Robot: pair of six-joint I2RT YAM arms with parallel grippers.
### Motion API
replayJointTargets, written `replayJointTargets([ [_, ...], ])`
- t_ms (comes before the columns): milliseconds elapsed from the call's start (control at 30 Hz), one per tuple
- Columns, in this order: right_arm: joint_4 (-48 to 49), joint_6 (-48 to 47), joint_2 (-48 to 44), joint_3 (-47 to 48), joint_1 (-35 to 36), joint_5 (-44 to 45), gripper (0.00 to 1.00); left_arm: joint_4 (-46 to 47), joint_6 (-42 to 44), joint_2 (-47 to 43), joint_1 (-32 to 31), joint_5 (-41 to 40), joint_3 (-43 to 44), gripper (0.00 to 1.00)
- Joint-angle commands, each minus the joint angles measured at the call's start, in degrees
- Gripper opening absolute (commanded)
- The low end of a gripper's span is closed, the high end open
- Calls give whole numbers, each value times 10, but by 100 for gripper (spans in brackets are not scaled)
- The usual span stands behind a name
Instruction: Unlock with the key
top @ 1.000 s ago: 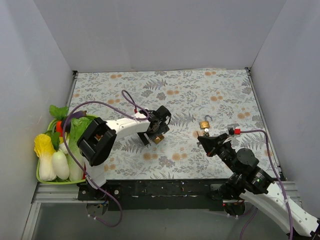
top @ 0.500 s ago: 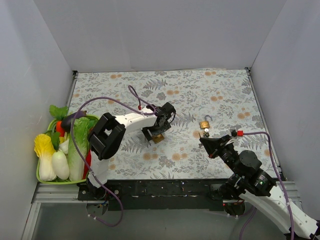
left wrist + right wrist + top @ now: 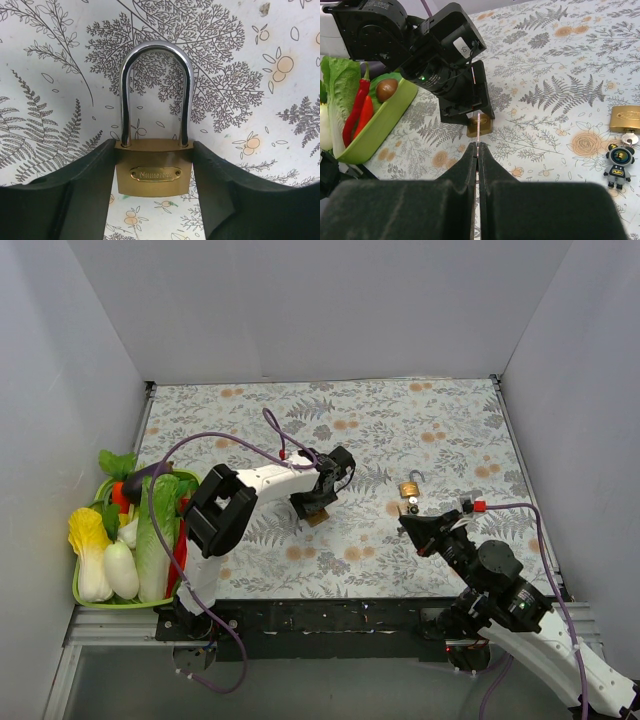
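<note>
Between the black padded fingers [image 3: 75,200] of the left claw [image 3: 154,150], a small rectangular brass padlock [image 3: 154,172] is lying flat on the fern-and-flower printed tablecloth [image 3: 240,90], left of the table's middle. The claw is standing roughly half open and is pressing its pads against both narrow flanks of the brass body. It is gripping the lock just below the arch of the polished chrome shackle [image 3: 155,46], whose two legs are sitting down in the body.

I am judging this lock to be dense and heavy for its size, fully rigid, and smooth enough to slide under a loose grip. The flat flanks are giving the soft pads the best purchase, whereas the round, glossy shackle would be turning between them. The embossed oval nameplate on the face is offering no hold.

Well apart to the right, a second brass padlock [image 3: 626,118] is lying with a small silver key [image 3: 630,138] at its lower edge and a dark robot-shaped charm [image 3: 619,161] trailing from the key. I cannot tell whether the key is seated in the keyway. That key is looking thin, light and stiff, best pinched by its flat head, with the charm dangling loose.

The right claw [image 3: 476,150] is hovering near that lock, fully closed, and I am making out a thin key held between its fingers.
</note>
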Motion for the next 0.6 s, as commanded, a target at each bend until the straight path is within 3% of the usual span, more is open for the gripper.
replayJointTargets([
  [0, 17, 3, 10, 9, -1, 9, 1, 17, 8, 8, -7, 2, -16, 41],
  [133, 17, 3, 20, 10, -1, 8, 1, 34, 14, 3, -10, 14, -18, 20],
  [400, 40, 2, 63, 8, -1, -4, 1, 125, 2, -89, -10, 54, -69, 16],
  [567, 129, -10, 137, -4, -1, -41, 1, 195, -16, -166, -9, 80, -115, 13],
])
